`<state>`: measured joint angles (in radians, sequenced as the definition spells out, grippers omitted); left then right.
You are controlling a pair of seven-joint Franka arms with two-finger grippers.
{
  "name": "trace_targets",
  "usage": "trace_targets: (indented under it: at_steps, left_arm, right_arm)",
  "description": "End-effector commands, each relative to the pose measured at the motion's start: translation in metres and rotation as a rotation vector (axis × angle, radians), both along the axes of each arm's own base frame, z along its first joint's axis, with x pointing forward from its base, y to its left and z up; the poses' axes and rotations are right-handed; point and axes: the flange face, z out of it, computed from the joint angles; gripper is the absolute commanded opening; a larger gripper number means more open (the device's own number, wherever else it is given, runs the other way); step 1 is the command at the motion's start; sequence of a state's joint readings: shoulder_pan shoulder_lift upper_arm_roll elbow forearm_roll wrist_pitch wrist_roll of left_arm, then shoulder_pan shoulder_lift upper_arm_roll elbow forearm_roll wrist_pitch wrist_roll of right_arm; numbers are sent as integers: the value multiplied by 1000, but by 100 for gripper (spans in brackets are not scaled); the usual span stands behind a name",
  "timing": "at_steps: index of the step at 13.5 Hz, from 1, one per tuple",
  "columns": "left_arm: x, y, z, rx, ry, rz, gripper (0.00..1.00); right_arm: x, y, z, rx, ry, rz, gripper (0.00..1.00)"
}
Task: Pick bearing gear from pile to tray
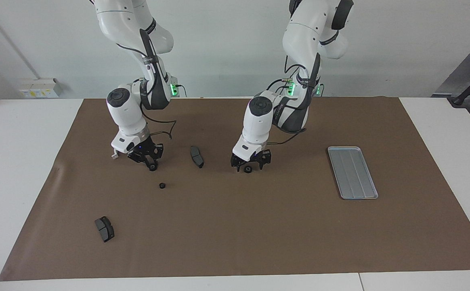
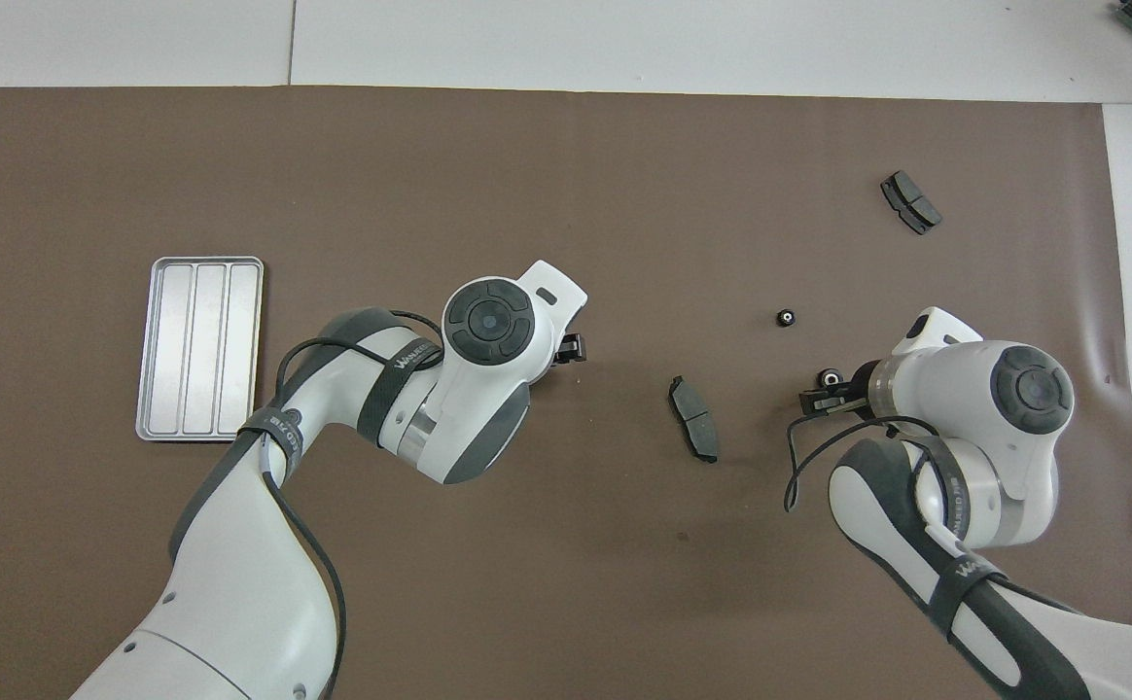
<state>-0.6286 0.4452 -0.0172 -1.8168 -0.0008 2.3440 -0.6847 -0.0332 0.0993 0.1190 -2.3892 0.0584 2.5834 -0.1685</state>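
The pile is a loose scatter on the brown mat. One small black ring (image 1: 248, 169) lies on the mat between the fingers of my left gripper (image 1: 250, 165), which is open and low around it. In the overhead view the left wrist hides that gripper. My right gripper (image 1: 152, 163) is low over the mat and shut on a second black ring (image 2: 829, 377). A third black ring (image 1: 162, 186) lies loose on the mat beside the right gripper, farther from the robots. The silver-grey grooved tray (image 1: 352, 173) lies at the left arm's end of the table with nothing in it.
One dark grey brake pad (image 1: 196, 156) lies between the two grippers. Another brake pad (image 1: 104, 228) lies farther from the robots, toward the right arm's end. The brown mat (image 1: 235, 234) covers the middle of the white table. No white half-ring shows.
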Motion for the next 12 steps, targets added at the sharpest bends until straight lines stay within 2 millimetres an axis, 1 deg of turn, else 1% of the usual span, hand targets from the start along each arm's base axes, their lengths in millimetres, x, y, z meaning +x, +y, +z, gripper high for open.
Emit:
trace_targets:
  at_steps: [1,4,8,9,12]
  left_arm:
    - [-14,1,3,4,-24,5,97]
    - [-22,0,-6,-8,-34,19,89]
    - [-22,0,-6,-9,-35,21,72]
    - [-21,-1,-5,-11,-37,21,70]
    - [-21,0,-4,-11,-38,21,61]
  right_arm:
    - [-8,-3,0,12,-11,7,1]
    - [-5,3,4,17,-17,-18,0]
    - [13,6,32,26,-30,-47,0]
    - [16,6,37,27,-29,-55,0]
    - [17,6,43,31,-32,-79,0]
